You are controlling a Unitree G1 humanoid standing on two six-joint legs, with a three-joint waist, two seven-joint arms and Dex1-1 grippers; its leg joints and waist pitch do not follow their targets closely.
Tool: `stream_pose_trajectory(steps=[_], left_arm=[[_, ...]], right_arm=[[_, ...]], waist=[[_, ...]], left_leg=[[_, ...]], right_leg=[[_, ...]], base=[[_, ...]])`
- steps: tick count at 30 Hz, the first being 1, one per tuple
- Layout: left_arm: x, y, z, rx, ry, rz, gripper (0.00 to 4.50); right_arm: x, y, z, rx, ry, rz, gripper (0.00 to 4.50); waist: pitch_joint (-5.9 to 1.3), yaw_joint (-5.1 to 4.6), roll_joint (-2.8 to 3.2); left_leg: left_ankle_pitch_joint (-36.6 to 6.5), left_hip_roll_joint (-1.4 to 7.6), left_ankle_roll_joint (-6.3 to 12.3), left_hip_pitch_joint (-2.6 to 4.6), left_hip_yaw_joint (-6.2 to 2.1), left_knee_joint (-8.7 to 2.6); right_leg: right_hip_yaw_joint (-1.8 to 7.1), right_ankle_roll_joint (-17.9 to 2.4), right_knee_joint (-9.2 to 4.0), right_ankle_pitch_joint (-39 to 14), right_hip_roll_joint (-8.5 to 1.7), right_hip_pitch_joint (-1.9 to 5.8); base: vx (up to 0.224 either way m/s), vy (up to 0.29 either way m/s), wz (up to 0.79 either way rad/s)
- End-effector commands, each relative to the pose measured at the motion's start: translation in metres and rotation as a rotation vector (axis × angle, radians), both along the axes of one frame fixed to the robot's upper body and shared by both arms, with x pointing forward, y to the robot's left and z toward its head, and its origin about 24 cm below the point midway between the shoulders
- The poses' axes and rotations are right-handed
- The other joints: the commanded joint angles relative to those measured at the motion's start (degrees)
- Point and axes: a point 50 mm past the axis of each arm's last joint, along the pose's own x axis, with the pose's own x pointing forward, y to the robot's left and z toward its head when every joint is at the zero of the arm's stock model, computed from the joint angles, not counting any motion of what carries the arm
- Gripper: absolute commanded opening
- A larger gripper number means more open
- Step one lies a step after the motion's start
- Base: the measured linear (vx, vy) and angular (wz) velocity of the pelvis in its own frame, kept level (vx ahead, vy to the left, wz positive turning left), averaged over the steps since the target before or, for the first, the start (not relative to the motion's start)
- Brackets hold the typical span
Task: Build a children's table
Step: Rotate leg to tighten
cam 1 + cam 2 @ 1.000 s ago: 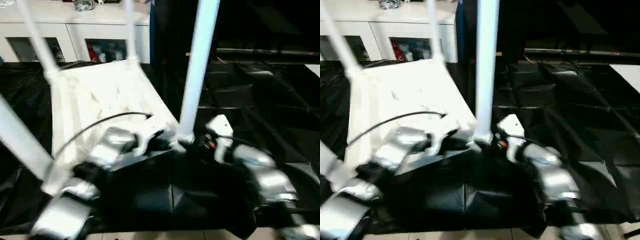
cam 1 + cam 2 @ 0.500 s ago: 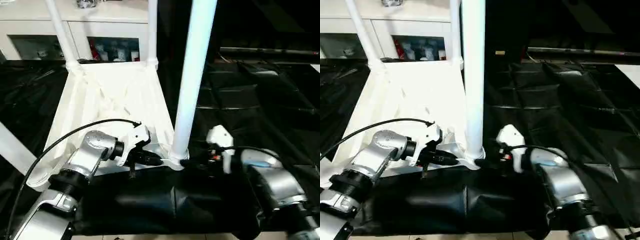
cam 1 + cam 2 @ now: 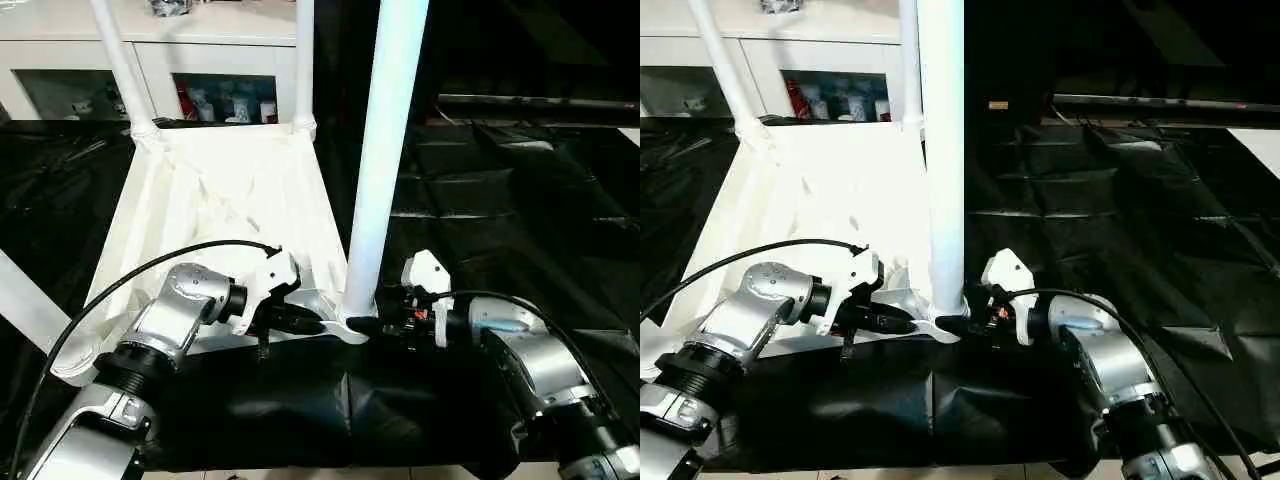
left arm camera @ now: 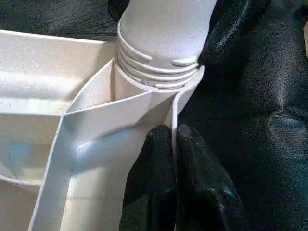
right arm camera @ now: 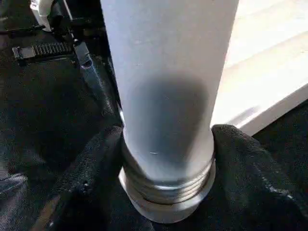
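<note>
Table top [image 3: 220, 200] lies upside down on the black-covered work table, near leg [image 3: 385, 150] standing in its corner socket. Right gripper [image 5: 166, 159] has just closed around the leg base, threads still showing; left gripper [image 4: 174, 159] pinches the rim.

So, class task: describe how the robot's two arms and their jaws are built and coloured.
Both forearms are rounded, shiny silver metal cylinders, with darker ringed joints toward the elbows. Each wrist carries a white plastic housing. A thin black cable arcs over the left arm and another loops along the right arm. The fingers look like matte black, rounded, textured rubber.
</note>
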Motion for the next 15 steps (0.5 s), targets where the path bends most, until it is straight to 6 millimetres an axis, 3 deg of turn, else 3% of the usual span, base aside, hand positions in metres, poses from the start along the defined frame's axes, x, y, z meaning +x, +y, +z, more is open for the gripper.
stream_pose_trajectory(steps=[1,5,8,10,12,15], left_arm=[[-0.004,-0.007,-0.002,-0.041,0.023,-0.019,0.00],[0.002,-0.010,-0.006,-0.014,-0.008,0.062,0.00],[0.017,-0.025,-0.011,0.018,-0.065,0.217,0.00],[0.022,-0.033,-0.011,0.014,-0.078,0.260,0.00],[0.026,-0.046,-0.010,0.005,-0.094,0.313,0.00],[0.031,-0.062,-0.010,0.005,-0.114,0.365,0.00]], right_arm=[[0.001,0.003,0.001,-0.003,-0.007,0.012,2.64],[0.004,0.002,-0.006,0.013,-0.007,-0.100,2.64],[0.013,0.002,-0.021,0.030,-0.004,-0.350,2.64],[0.013,0.005,-0.026,0.048,0.015,-0.428,2.64],[0.013,0.012,-0.031,0.063,0.038,-0.520,2.63],[0.014,0.024,-0.035,0.059,0.040,-0.600,2.63]], waist=[[-3.20,0.10,-0.50],[-3.20,-0.07,-0.60],[-2.95,-0.36,-0.81],[-2.99,-0.56,-0.92],[-2.90,-0.68,-0.76],[-2.94,-0.67,-0.40]], left_leg=[[-13.8,1.33,2.08,0.70,-0.65,-3.54],[-13.7,1.31,1.99,0.63,-0.62,-3.50],[-15.8,1.02,0.69,0.82,-0.65,-3.53],[-16.2,0.89,0.12,0.77,-0.77,-3.58],[-17.6,0.94,0.10,1.07,-0.87,-3.66],[-17.4,0.85,0.16,0.88,-0.91,-3.76]], right_leg=[[1.88,-12.4,-3.98,-13.6,-2.93,2.44],[1.88,-12.3,-3.94,-13.7,-2.91,2.33],[1.78,-10.8,-4.70,-19.2,-2.96,2.09],[1.73,-9.6,-4.95,-21.7,-2.96,2.07],[1.71,-8.7,-5.42,-23.8,-2.94,1.75],[1.76,-8.2,-5.49,-23.6,-2.86,1.75]], base=[[0.000,0.000,0.00],[0.000,0.000,0.00],[0.000,0.000,0.00],[0.000,0.000,0.00],[0.000,0.000,0.00],[0.000,0.000,0.00]])
